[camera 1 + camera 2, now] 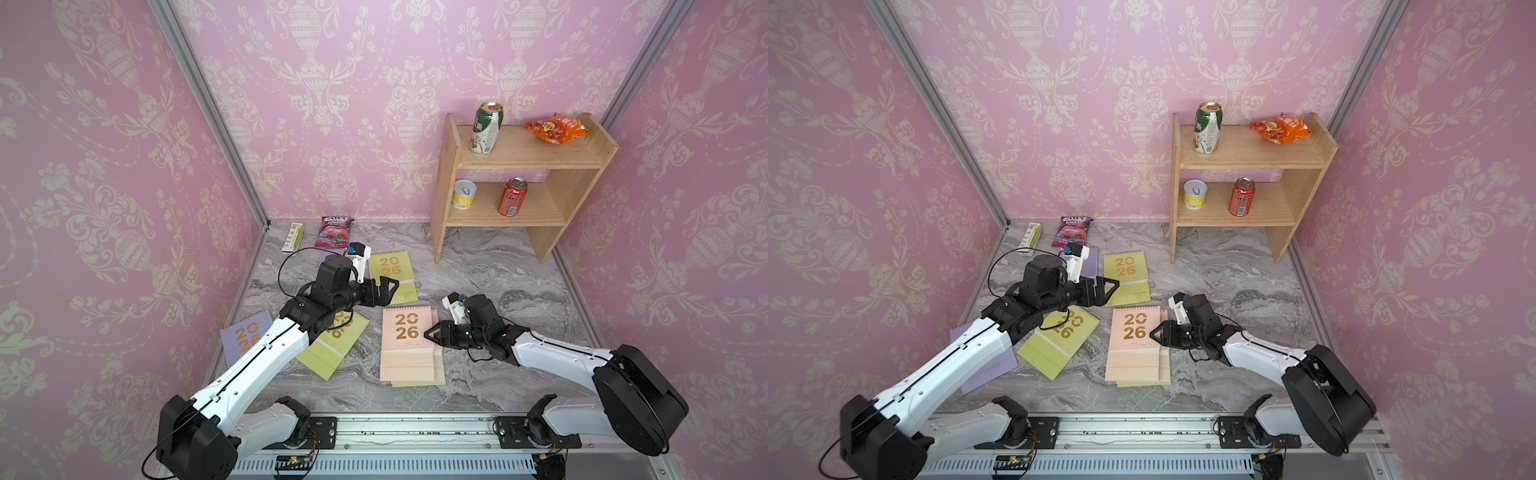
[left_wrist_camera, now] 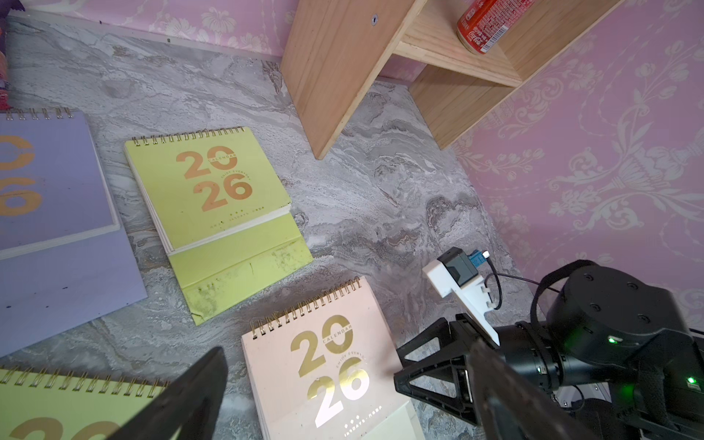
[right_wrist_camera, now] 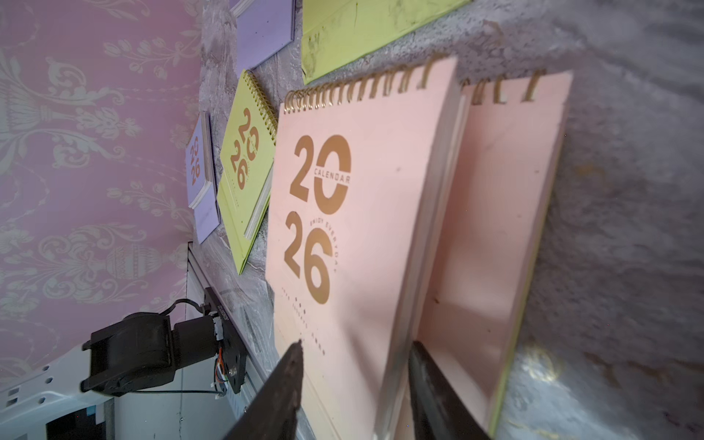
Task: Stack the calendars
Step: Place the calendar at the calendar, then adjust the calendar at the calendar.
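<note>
Right pincer (image 3: 356,344) straddles the pink calendar (image 3: 343,171), apparently unclamped, per its wrist view alone; left pincer (image 1: 386,291) gapes.

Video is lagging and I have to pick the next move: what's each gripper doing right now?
Left gripper: open, holding nothing.
Right gripper: open, jaws apart on either side of the top pink calendar edge, not clamped on it.

Grey marble table (image 1: 478,270). Back left: purple pouch (image 1: 332,232), white-green box (image 1: 292,237) beside it. Back right: wooden shelf unit (image 1: 444,199) stands on it. Lying flat: far yellow-green calendar (image 1: 392,270), near yellow-green calendar (image 1: 328,353) (tilted), lilac calendar (image 1: 241,336) at the left edge, second lilac calendar (image 2: 57,198). Centre: pink-topped stack (image 1: 409,345) (yellow-green edge at its bottom).
</note>
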Controlling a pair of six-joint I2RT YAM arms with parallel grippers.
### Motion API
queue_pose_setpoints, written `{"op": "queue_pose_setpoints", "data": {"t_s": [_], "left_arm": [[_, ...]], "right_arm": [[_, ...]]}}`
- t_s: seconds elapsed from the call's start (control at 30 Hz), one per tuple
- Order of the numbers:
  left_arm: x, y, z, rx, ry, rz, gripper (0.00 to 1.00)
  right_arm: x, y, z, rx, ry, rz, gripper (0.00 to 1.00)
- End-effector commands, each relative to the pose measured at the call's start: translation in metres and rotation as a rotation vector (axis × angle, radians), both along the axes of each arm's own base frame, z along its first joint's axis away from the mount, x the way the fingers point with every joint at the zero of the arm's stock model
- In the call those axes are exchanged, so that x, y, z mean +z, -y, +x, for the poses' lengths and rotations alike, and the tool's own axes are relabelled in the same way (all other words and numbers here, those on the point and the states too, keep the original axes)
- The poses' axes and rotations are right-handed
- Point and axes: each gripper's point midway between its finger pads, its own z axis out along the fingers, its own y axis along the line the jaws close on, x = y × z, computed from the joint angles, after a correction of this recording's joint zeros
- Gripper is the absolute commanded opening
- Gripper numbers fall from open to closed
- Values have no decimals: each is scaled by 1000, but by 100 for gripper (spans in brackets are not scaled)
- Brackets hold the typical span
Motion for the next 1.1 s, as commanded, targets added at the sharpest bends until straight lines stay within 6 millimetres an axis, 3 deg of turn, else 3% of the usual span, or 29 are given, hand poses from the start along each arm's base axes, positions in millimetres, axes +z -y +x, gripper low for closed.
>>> {"op": "queue_pose_setpoints", "data": {"t_s": [0.0,0.3,0.53,0.63,0.8,1.07], "left_arm": [[-7,-10,-3,34,-26,18,99],[-73,-22,-32,87,-219,82,99],[-103,-9,-57,50,-269,136,99],[-126,-6,-70,39,-313,160,99],[-143,-2,-76,42,-338,182,99],[-162,16,-70,29,-362,189,99]], "right_arm": [[4,7,3,-23,26,-54,49],[7,39,3,-95,58,-207,71],[-1,48,-1,-95,10,-253,92],[-3,49,1,-102,-1,-256,98],[-5,50,2,-103,-12,-262,100],[-9,55,2,-109,-31,-260,100]]}}
